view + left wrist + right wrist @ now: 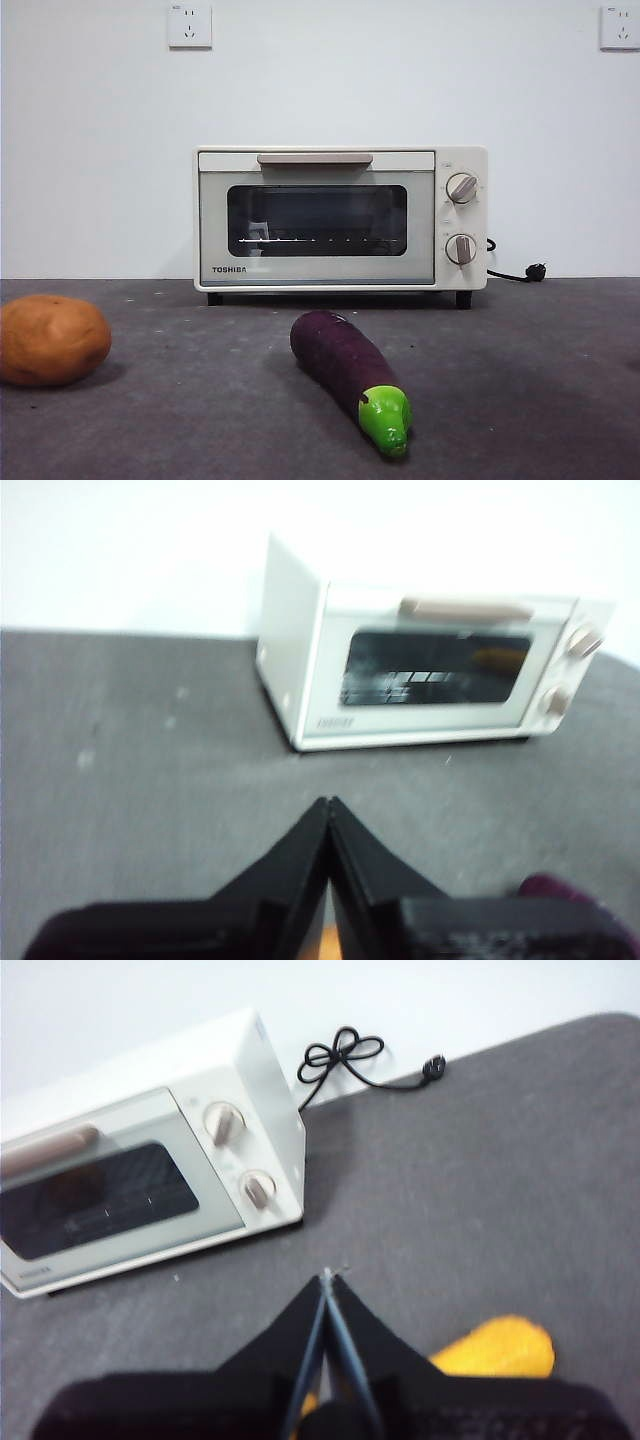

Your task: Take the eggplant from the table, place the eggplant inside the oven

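Even, bright light; the front view is sharp, soft shadows under the eggplant [349,378]; both wrist views look blurred, perhaps overexposed.

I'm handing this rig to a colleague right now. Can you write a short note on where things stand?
Left gripper: shut, holding nothing, above the table.
Right gripper: shut, holding nothing, near the oven's knob side.
Eggplant: lying on the table in front of the oven, green cap toward the camera.
Oven door is closed.
Done: nothing yet.
Left: open the door, pick up the eggplant, put it inside.
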Motion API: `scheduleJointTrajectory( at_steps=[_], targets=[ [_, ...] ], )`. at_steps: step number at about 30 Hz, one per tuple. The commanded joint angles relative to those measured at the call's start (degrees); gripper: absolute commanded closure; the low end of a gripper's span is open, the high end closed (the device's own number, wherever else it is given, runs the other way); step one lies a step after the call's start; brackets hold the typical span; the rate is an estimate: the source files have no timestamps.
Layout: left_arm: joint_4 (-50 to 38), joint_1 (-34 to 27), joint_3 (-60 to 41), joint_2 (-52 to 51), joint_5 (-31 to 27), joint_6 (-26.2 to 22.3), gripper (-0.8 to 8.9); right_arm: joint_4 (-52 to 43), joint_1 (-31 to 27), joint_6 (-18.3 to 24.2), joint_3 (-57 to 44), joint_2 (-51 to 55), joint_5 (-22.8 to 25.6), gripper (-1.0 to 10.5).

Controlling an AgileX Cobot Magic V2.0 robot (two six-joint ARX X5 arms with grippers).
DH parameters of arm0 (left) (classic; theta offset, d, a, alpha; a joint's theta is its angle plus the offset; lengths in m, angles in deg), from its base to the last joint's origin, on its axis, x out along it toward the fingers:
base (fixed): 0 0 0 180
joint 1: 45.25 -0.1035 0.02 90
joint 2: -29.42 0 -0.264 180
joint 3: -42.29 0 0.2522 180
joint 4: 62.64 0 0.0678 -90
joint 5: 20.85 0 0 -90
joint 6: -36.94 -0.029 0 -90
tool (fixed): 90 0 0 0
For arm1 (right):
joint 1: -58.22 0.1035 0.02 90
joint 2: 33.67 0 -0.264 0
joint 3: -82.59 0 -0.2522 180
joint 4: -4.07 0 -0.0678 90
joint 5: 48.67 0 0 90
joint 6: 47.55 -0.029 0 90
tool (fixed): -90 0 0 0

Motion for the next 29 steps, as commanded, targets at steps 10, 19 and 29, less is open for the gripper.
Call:
scheduleJointTrajectory(
  at_steps=[10,19,29],
  targets=[
    [4.1,0.4,21.7,15.7,5.9,0.3,8.19,12.2,0.0,10.1,29.5,-19.3,-1.7,9.5],
    [11.4,4.5,46.3,30.6,6.8,-0.9,8.19,17.0,0.5,11.5,53.1,-30.6,-1.7,9.5],
    [19.9,11.2,71.8,43.7,6.8,-4.0,8.19,21.7,1.2,11.5,75.3,-41.0,-1.7,9.5]
  ],
)
